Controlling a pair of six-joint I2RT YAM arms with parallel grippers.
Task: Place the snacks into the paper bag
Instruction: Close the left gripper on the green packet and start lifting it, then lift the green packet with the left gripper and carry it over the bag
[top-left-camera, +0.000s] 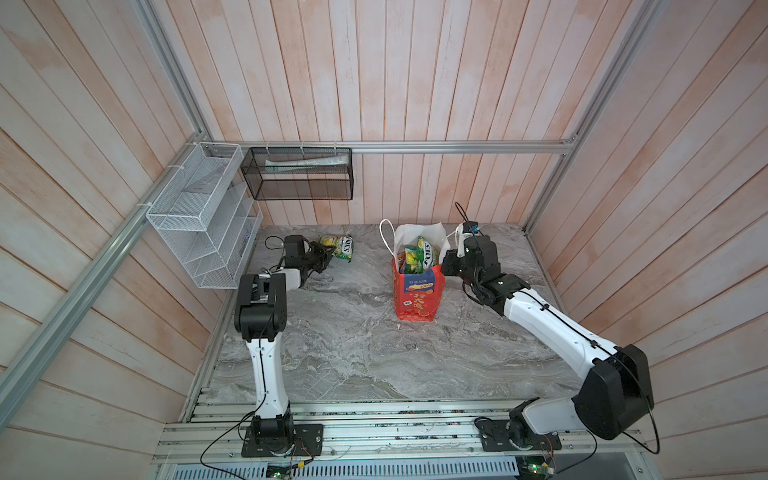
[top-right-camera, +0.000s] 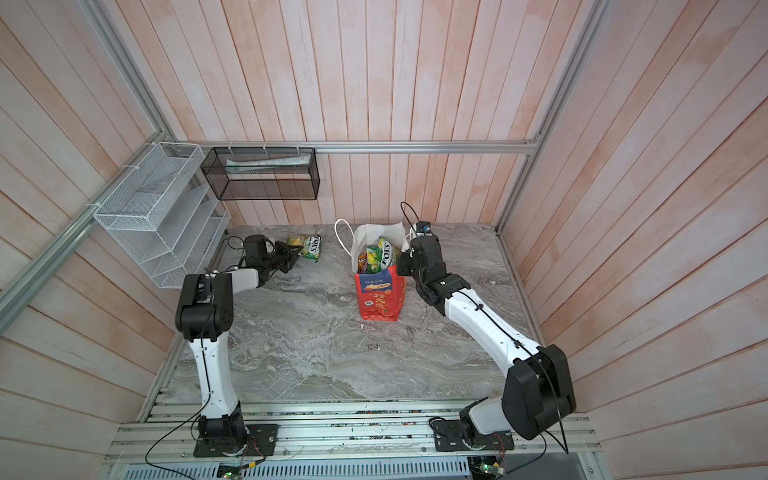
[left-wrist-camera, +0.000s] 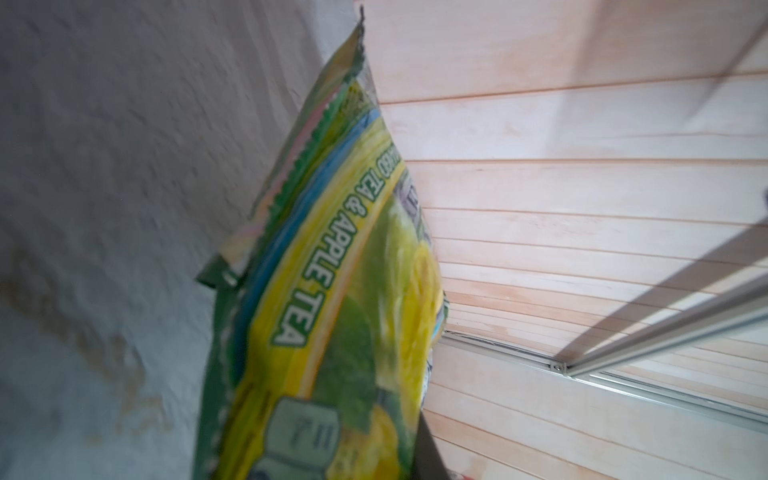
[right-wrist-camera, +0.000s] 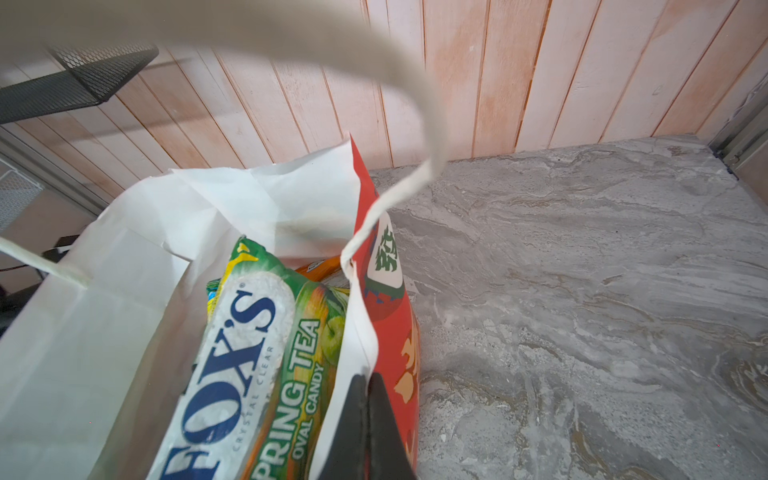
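The left gripper (top-left-camera: 327, 252) is clamped narrow on the edge of 1 green-yellow FOX'S packet (left-wrist-camera: 332, 299), tilted up off the marble table (top-left-camera: 353, 353) near its far left corner. The right gripper (right-wrist-camera: 369, 386) is pinched tight on the right-hand rim of the red paper bag (top-left-camera: 417, 297). The bag stands upright mid-table, well apart from that packet, with several snacks (top-left-camera: 420, 257) poking out of its open top.
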